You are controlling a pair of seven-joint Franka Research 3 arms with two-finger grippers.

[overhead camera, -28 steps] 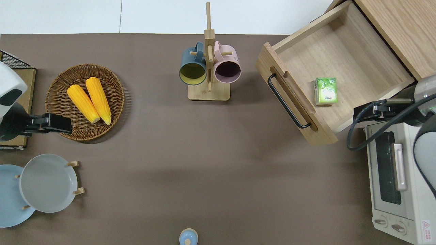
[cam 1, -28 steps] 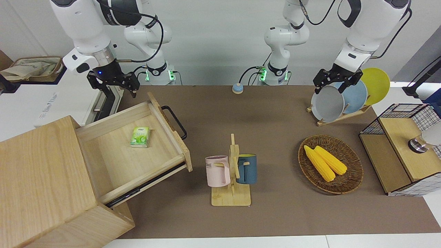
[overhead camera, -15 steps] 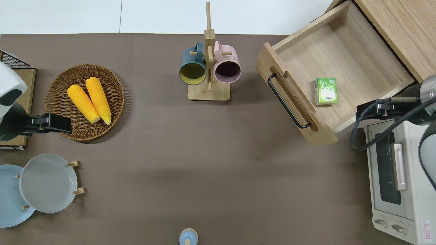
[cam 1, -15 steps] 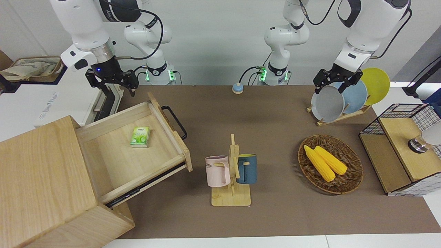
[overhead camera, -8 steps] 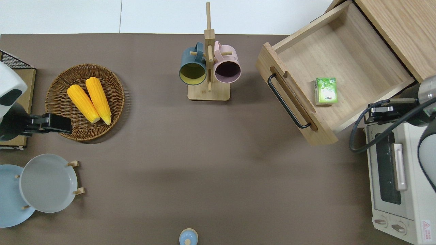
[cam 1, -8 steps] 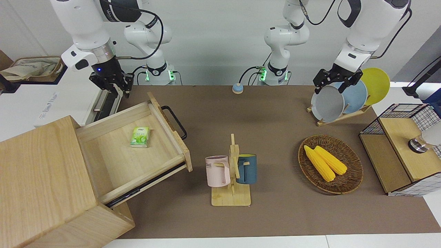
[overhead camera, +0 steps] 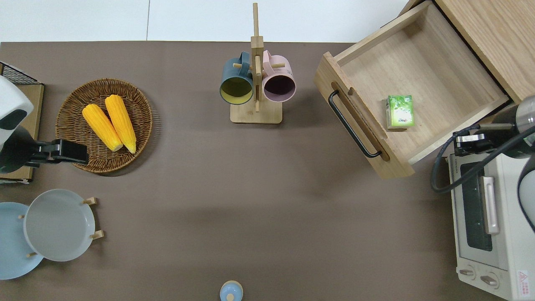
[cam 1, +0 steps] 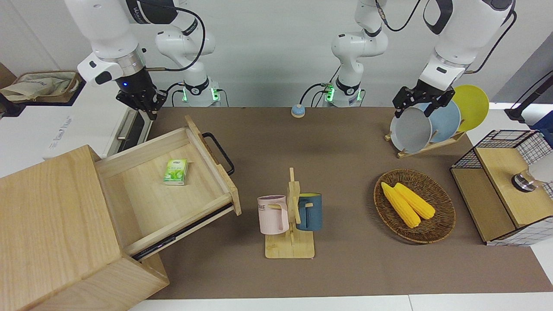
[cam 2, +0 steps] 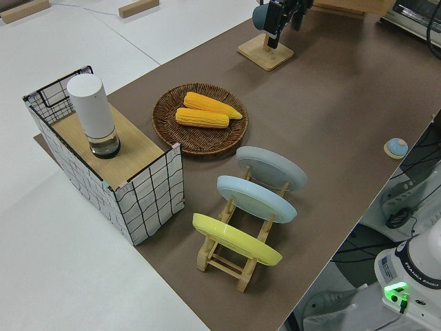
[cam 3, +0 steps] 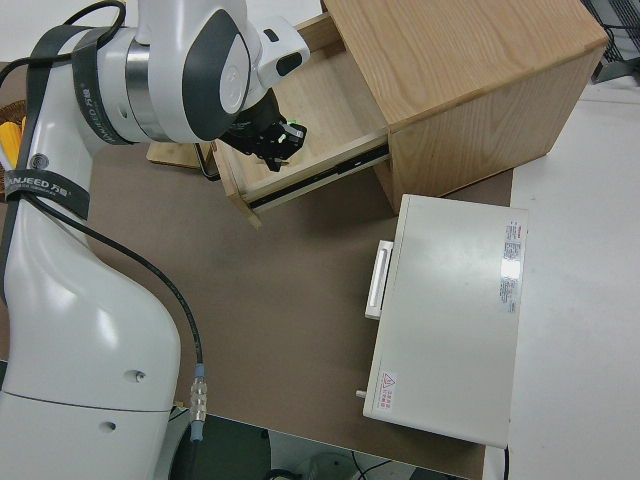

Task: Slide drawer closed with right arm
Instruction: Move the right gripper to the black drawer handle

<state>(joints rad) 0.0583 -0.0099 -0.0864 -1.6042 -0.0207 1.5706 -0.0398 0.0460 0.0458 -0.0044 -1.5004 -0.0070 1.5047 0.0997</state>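
Light-wood drawer (cam 1: 173,190) stands wide open, a green carton (cam 1: 175,171) inside; it probably glides easily on its rails. I'd push its front panel beside the black bar handle (cam 1: 219,152). Right gripper (cam 1: 142,101) hangs near the drawer's toaster-oven-side wall; can't tell its jaw state, and the left arm is parked.

Two corn cobs (cam 1: 407,204) lie in a wicker basket (cam 1: 440,229) (side by side).

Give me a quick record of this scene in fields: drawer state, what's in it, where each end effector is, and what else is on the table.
drawer: pulled out of the cabinet, black bar handle untouched
drawer contents: one green carton
right end effector: over the drawer's side wall, next to the toaster oven
left end effector: parked
mug rack: blue and pink mugs hanging
basket: two corn cobs
plate rack: grey, blue and yellow plates
task status: drawer not yet closed
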